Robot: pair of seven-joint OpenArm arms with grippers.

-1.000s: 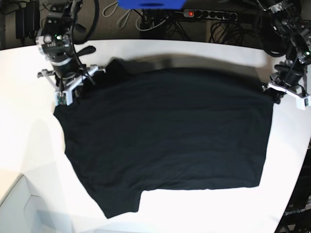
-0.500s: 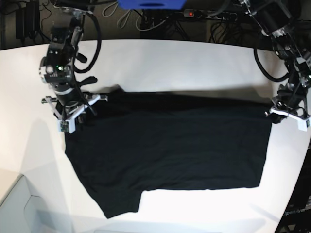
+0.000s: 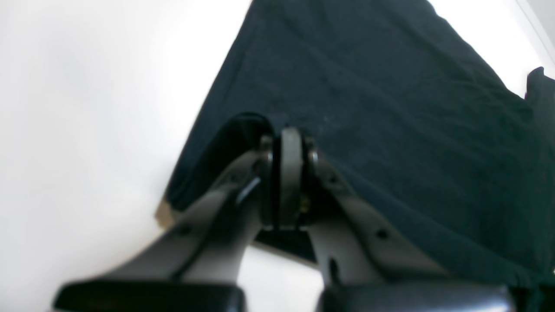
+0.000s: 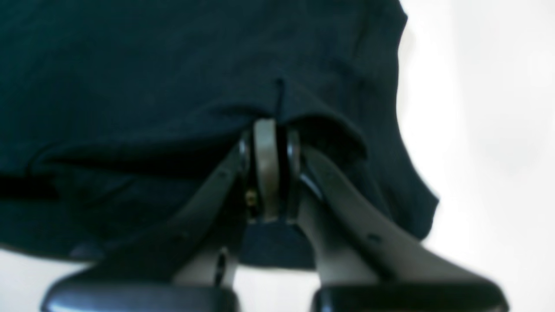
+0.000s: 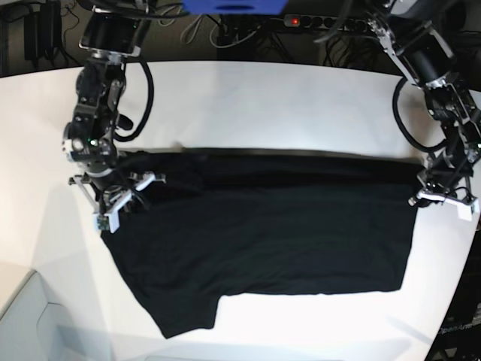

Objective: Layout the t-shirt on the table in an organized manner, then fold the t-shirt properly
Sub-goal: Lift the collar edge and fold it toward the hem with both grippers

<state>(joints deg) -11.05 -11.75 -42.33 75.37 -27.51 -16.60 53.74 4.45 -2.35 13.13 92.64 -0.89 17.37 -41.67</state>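
Readable text: none can be made out in any view.
t-shirt [image 5: 263, 241]: only plain black cloth is shown; no print or lettering is seen on it.
Faint marking at the near right corner of the base view: pale letters are noticed on a dark surface beyond the table [image 5: 301, 98] edge, too small and dim to be read.
Wrist views: no labels or numbers are seen; both are blurred.

Bright glare, blurred wrist views

White table [image 5: 263, 90] w/ black t-shirt [image 5: 263, 233]
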